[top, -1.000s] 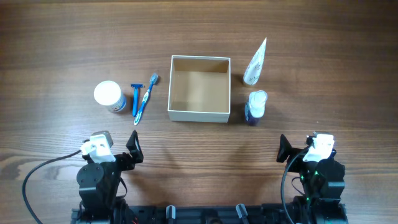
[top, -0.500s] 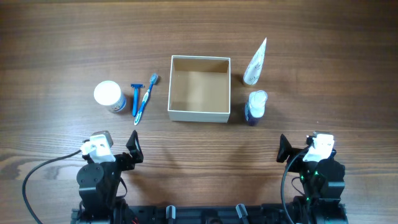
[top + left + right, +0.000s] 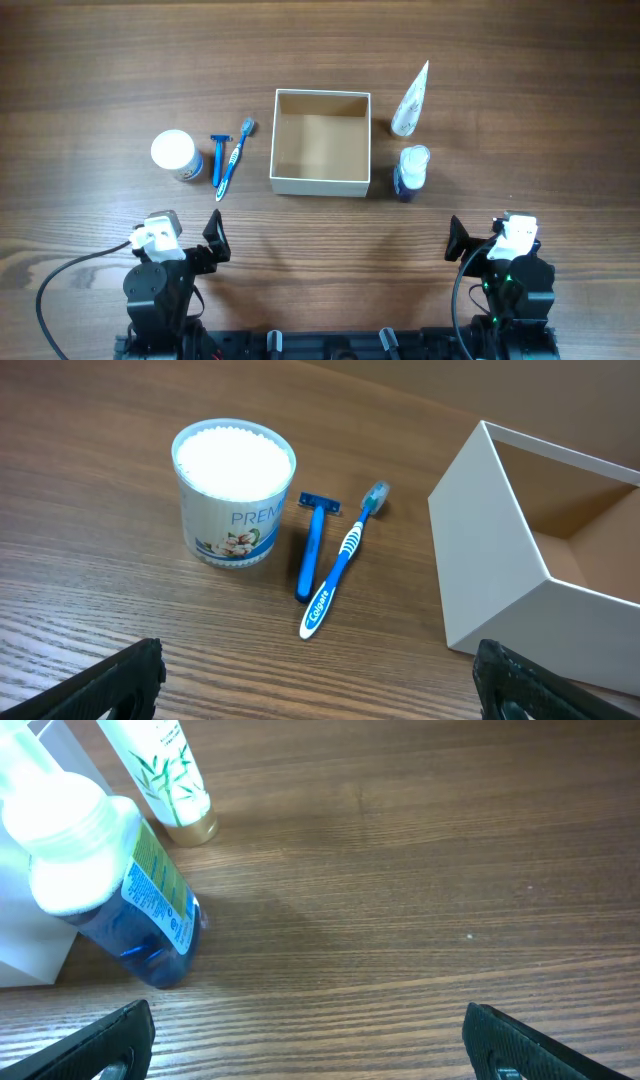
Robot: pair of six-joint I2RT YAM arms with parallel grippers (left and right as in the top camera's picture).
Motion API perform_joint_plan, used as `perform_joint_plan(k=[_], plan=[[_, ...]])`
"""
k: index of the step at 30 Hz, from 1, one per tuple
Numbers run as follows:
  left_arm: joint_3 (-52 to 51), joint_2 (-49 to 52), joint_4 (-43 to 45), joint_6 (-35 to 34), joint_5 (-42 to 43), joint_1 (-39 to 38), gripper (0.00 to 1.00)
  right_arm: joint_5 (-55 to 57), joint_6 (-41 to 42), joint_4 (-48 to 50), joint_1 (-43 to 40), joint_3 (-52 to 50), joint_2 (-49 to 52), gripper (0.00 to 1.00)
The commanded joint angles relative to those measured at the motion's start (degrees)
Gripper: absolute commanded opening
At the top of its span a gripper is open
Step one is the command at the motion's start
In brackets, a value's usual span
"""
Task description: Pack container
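The container (image 3: pixel 283 140), a square white-walled box with a tan inside, stands mid-table and holds nothing; its corner shows in the left wrist view (image 3: pixel 500 570). Left of it lie a blue toothbrush (image 3: pixel 233 158) (image 3: pixel 343 563), a blue razor (image 3: pixel 216 157) (image 3: pixel 312 550) and a round white-lidded jar (image 3: pixel 175 154) (image 3: pixel 232 495). Right of it stand a blue bottle with a white cap (image 3: pixel 410 172) (image 3: pixel 120 890) and a white tube (image 3: pixel 410 100) (image 3: pixel 165 770). My left gripper (image 3: pixel 212 240) (image 3: pixel 320 695) and right gripper (image 3: pixel 458 242) (image 3: pixel 310 1050) are open and empty, near the front edge.
The wooden table (image 3: pixel 520 110) stretches around the items. A black cable (image 3: pixel 60 280) loops at the front left by the left arm's base.
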Motion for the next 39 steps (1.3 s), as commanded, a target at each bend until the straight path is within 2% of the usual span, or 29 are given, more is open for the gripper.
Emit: perform_joint_plan(k=[1, 4, 6, 10, 12, 14, 16, 19, 21, 23, 25, 27, 30, 32, 34, 39], plan=[[-0.15, -0.52, 0.35, -0.57, -0.37, -0.26, 1.0, -0.94, 0.44, 0.26, -0.07, -0.24, -0.52, 1.0], [-0.15, -0.52, 0.35, -0.57, -0.37, -0.26, 1.0, 0.46, -1.31, 0.94, -0.07, -0.22, -0.52, 1.0], [-0.15, -0.52, 0.35, -0.57, -0.37, -0.26, 1.0, 0.33, -0.66, 6.97, -0.07, -0.26, -0.52, 1.0], [-0.15, -0.52, 0.35, -0.57, -0.37, -0.26, 1.0, -5.22, 11.87, 18.18, -0.07, -0.28, -0.52, 1.0], [-0.15, -0.52, 0.35, -0.57, -0.37, -0.26, 1.0, -6.99, 15.47, 22.6, -0.07, -0.28, -0.52, 1.0], [-0.15, -0.52, 0.35, -0.57, -0.37, -0.26, 1.0, -15.19, 13.44, 27.43, -0.07, -0.28, -0.44, 1.0], [-0.15, -0.52, 0.35, -0.57, -0.37, -0.26, 1.0, -18.73, 10.75, 29.7, -0.07, 1.31, 0.9, 1.0], [-0.15, -0.52, 0.37, -0.57, -0.37, -0.24, 1.0, -18.32, 10.05, 29.57, -0.07, 9.16, 7.78, 1.0], [-0.15, -0.52, 0.35, -0.57, -0.37, -0.26, 1.0, -18.21, 6.16, 28.55, -0.07, 16.7, 15.76, 1.0], [-0.15, -0.52, 0.35, -0.57, -0.37, -0.26, 1.0, -16.48, 5.68, 26.34, -0.07, 22.84, 22.23, 1.0], [-0.15, -0.52, 0.35, -0.57, -0.37, -0.26, 1.0, -15.34, 4.7, 21.42, -0.07, 32.68, 32.39, 1.0], [-0.15, -0.52, 0.35, -0.57, -0.37, -0.26, 1.0, -14.64, 4.04, 12.13, -0.07, 46.21, 45.57, 1.0], [-0.15, -0.52, 0.35, -0.57, -0.37, -0.26, 1.0, -17.4, 4.57, 3.45, -0.07, 58.47, 57.66, 1.0], [-0.15, -0.52, 0.35, -0.57, -0.37, -0.24, 1.0, -23.54, 8.31, -0.79, -0.07, 61.92, 63.25, 1.0], [-0.15, -0.52, 0.35, -0.57, -0.37, -0.26, 1.0, -29.44, 5.77, 1.86, -0.04, 62.05, 67.06, 1.0], [-0.15, -0.52, 0.35, -0.57, -0.37, -0.26, 1.0, -26.8, 12.09, 1.77, 1.86, 66.82, 72.87, 1.0]])
